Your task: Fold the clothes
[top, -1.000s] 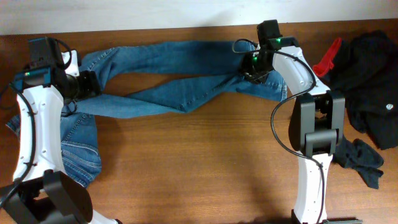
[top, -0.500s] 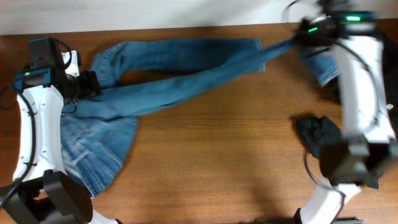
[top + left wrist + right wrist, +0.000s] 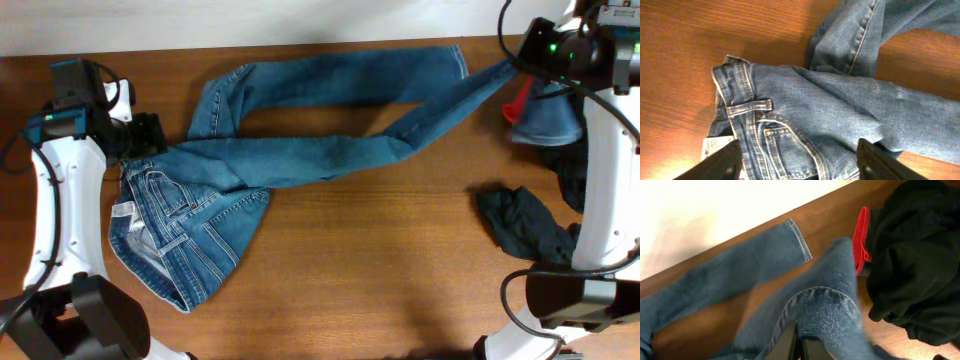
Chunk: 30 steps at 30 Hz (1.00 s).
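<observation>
Blue jeans (image 3: 300, 158), stretched lengthwise left to right

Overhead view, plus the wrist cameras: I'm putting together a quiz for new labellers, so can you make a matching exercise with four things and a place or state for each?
Things:
1. left claw
2. right claw
3. red cloth
4. dark crumpled garment

Places or states:
A. right against the black clothes
B. open above the waistband of the jeans
C. shut on a jeans leg
D. lying clear of the jeans, by the right arm

Pairs: 1-B, 2-C, 3-A, 4-D
</observation>
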{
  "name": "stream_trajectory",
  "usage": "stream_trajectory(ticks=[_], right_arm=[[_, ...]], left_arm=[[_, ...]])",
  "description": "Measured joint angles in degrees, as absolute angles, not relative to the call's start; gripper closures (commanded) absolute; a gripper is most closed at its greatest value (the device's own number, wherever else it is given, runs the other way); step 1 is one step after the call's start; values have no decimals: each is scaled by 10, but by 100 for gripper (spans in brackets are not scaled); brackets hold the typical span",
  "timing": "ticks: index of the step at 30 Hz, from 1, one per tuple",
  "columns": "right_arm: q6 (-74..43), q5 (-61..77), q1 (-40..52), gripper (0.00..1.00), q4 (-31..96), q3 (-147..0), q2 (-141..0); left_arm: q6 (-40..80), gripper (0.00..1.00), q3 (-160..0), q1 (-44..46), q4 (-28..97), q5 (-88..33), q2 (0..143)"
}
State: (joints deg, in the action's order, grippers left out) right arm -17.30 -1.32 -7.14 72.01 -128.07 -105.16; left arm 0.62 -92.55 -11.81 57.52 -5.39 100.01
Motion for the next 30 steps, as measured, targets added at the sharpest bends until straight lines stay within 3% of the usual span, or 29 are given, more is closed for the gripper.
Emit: stream_trajectory(ticks=[10,18,22,23,24,25,28,30], right_arm=[[-169,-115,-69,96,732,-1281,-1052],[-169,-111,-35,96,868,-1280,-1052],[-170,-108,-1,87,849,-1279,-1052],[-168,-106,6,83,818,-1279,-1054],[-167,-106,8,64,795,-1279,-1058],[-166,-105,8,40,767,-1280,-1065],[-165,-105,-1,13,748,-1282,-1108],[-164,-105,-9,8,753,-1282,-1143]], left_arm=[[0,23,-926,-116,588,-54,1000],[0,23,-926,-114,592,-54,1000],[-1,23,-926,-114,587,-54,1000],[0,23,-926,-114,585,-54,1000],[-1,23,-926,-114,583,-53,1000],[-1,23,-926,-114,584,-53,1000],[-1,22,-926,-114,583,-54,1000],[-1,22,-926,-114,583,-53,1000]])
